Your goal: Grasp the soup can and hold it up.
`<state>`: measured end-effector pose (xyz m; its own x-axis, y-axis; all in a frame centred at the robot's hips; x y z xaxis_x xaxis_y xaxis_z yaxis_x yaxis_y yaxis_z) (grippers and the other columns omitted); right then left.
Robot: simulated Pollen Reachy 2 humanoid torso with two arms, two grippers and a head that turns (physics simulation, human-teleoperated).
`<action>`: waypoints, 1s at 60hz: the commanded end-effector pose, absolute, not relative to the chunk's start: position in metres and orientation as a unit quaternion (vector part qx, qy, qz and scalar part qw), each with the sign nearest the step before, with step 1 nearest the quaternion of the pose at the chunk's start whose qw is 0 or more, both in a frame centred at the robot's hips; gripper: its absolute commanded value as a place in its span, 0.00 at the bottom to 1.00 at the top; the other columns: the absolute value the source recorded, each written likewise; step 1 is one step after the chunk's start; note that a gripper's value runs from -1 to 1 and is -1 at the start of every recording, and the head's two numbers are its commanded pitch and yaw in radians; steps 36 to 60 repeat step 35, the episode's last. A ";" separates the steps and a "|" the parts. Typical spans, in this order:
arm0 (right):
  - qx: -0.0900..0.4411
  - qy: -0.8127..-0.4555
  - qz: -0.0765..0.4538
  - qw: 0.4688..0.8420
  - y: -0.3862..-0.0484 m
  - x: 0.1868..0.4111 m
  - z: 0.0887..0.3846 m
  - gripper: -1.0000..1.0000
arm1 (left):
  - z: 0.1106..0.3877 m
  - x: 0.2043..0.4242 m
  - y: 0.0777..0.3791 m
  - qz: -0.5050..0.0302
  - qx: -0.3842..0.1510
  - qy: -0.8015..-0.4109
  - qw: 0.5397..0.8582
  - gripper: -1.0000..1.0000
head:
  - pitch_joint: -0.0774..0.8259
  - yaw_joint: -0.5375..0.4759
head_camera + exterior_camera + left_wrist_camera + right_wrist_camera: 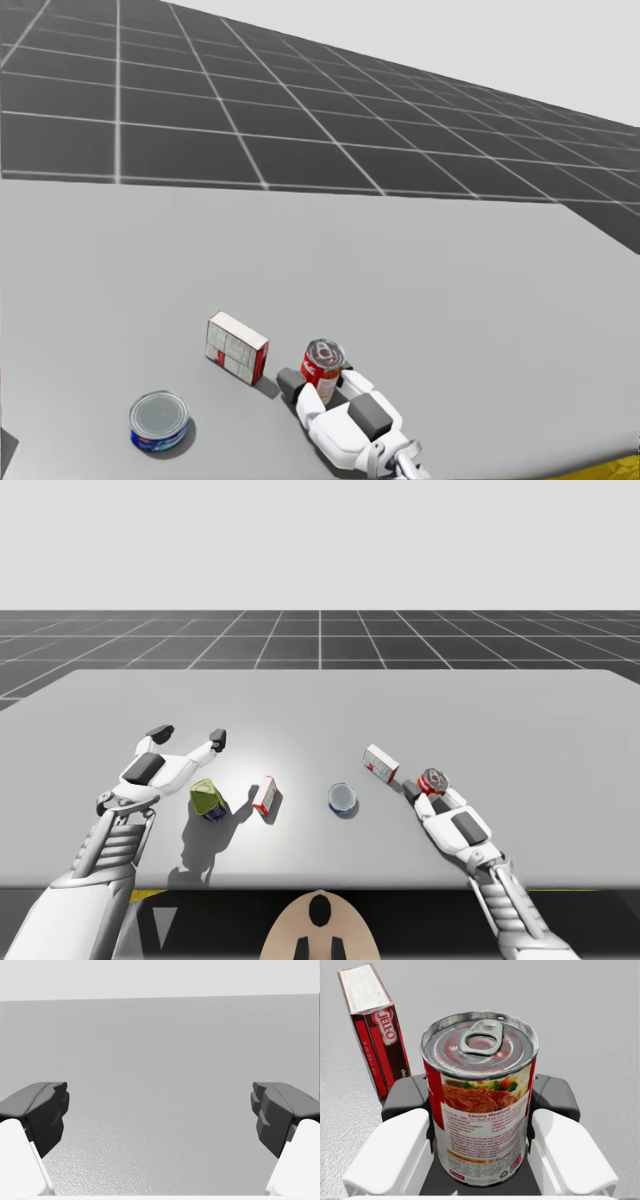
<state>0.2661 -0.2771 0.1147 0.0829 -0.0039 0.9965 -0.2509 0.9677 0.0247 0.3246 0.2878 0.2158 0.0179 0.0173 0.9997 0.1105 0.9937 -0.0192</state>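
Note:
The soup can (482,1110), red and white with a silver pull-tab lid, stands upright between the fingers of my right gripper (480,1105). Both fingers press its sides, so the gripper is shut on it. In the high view the soup can (434,780) sits in my right gripper (428,788) low at the table's right side. The head view has the soup can (323,362) in the same gripper (320,385). My left gripper (187,737) hangs open over bare table at the left, and its fingers (42,1110) stand wide apart with nothing between them.
A red and white box (381,763) lies just left of the soup can, close to my right gripper. A flat blue can (342,799) sits near the middle. A green-topped carton (207,800) and a small red and white box (266,795) stand near my left arm.

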 end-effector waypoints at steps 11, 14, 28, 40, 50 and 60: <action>0.090 -0.710 0.106 0.691 -0.269 0.261 0.181 1.00 | 0.217 0.326 0.289 -0.031 -0.050 -0.698 0.713 0.00 | 0.50 0.11; 0.086 -0.722 0.105 0.678 -0.268 0.260 0.201 1.00 | 0.217 0.326 0.288 -0.031 -0.050 -0.698 0.713 0.00 | 0.50 0.10; 0.072 -0.774 0.130 0.615 -0.256 0.250 0.277 1.00 | 0.216 0.327 0.287 -0.036 -0.050 -0.694 0.718 0.00 | 0.50 0.09; 0.052 -0.812 0.146 0.562 -0.250 0.236 0.319 1.00 | 0.215 0.327 0.287 -0.037 -0.048 -0.691 0.720 0.00 | 0.50 0.09; 0.052 -0.812 0.146 0.562 -0.250 0.236 0.319 1.00 | 0.215 0.327 0.287 -0.037 -0.048 -0.691 0.720 0.00 | 0.50 0.09; 0.052 -0.812 0.146 0.562 -0.250 0.236 0.319 1.00 | 0.215 0.327 0.287 -0.037 -0.048 -0.691 0.720 0.00 | 0.50 0.09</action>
